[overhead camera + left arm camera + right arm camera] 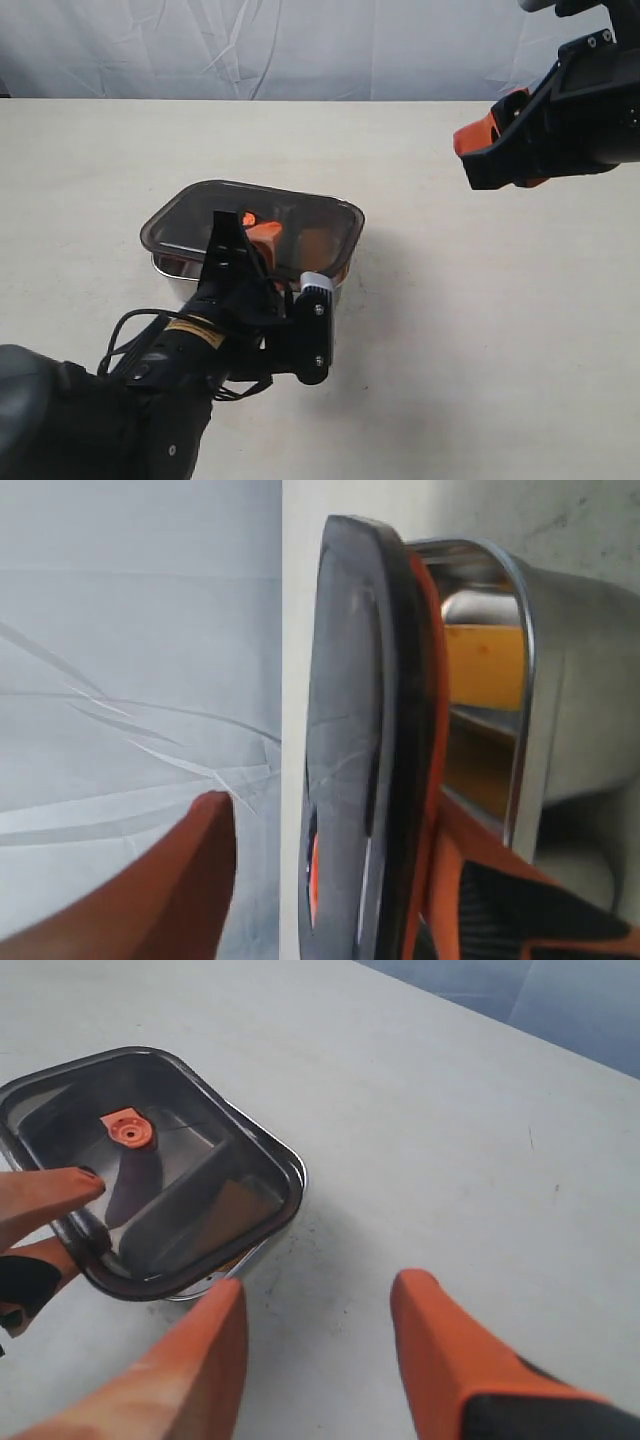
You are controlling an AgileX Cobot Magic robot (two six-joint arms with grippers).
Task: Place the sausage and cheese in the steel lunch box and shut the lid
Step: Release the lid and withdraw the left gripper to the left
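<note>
The steel lunch box [166, 266] stands mid-table with the dark lid [200, 215] lying on it. Seen edge-on in the left wrist view, the lid [360, 710] sits slightly lifted at the near end. My left gripper [262, 240] straddles that near edge. One of its fingers [190, 880] stands clear of the lid's top, the other is under the orange seal, so it is open. The yellow-orange cheese [485, 665] lies inside the box [575, 680]. The sausage is hidden. My right gripper [322, 1285] hangs open and empty above the table, right of the box [252, 1253].
The lid's orange valve [128, 1128] shows at its centre. A pale cloth backdrop [300, 45] runs along the table's far edge. Bare tabletop [480, 330] surrounds the box on the right and front.
</note>
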